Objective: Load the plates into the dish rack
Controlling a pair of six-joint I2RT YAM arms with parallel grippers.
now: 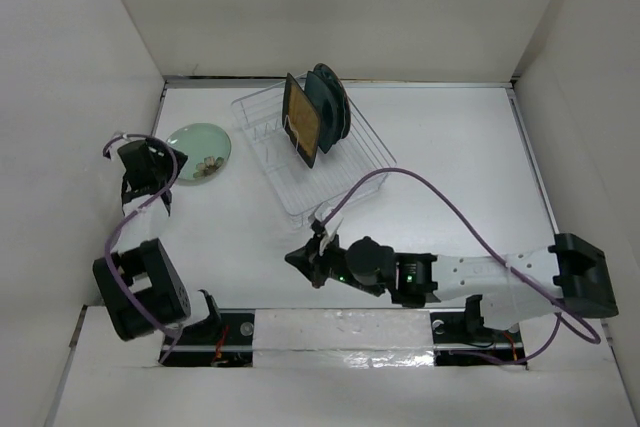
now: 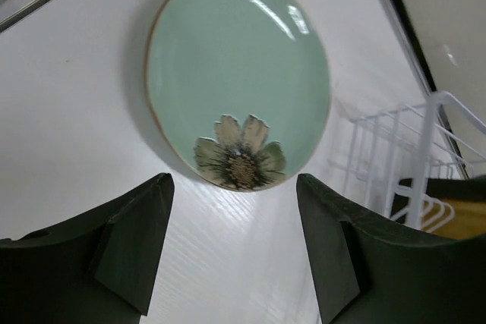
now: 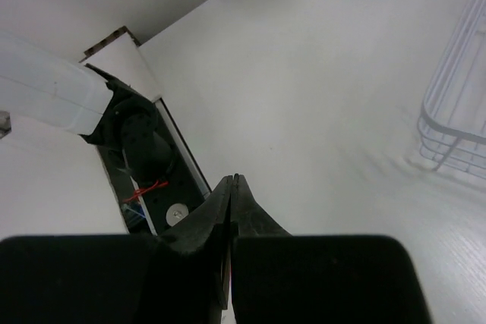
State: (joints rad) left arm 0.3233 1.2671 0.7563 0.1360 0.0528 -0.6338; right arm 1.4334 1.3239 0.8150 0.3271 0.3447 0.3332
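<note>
A round pale mint green plate (image 1: 198, 151) with a flower print lies flat on the table at the far left; it also shows in the left wrist view (image 2: 239, 73). My left gripper (image 1: 150, 179) is open and empty just short of the plate's near rim; in its own view the gripper (image 2: 234, 244) has only bare table between its jaws. The clear dish rack (image 1: 310, 147) holds the mustard-yellow square plate (image 1: 302, 119) and dark teal plates (image 1: 328, 103) upright. My right gripper (image 1: 300, 259) is shut and empty near the table's front, also in its own view (image 3: 231, 181).
White walls enclose the table on three sides. The right arm's purple cable (image 1: 440, 197) arcs over the table to the right of the rack. A corner of the rack (image 3: 456, 111) shows in the right wrist view.
</note>
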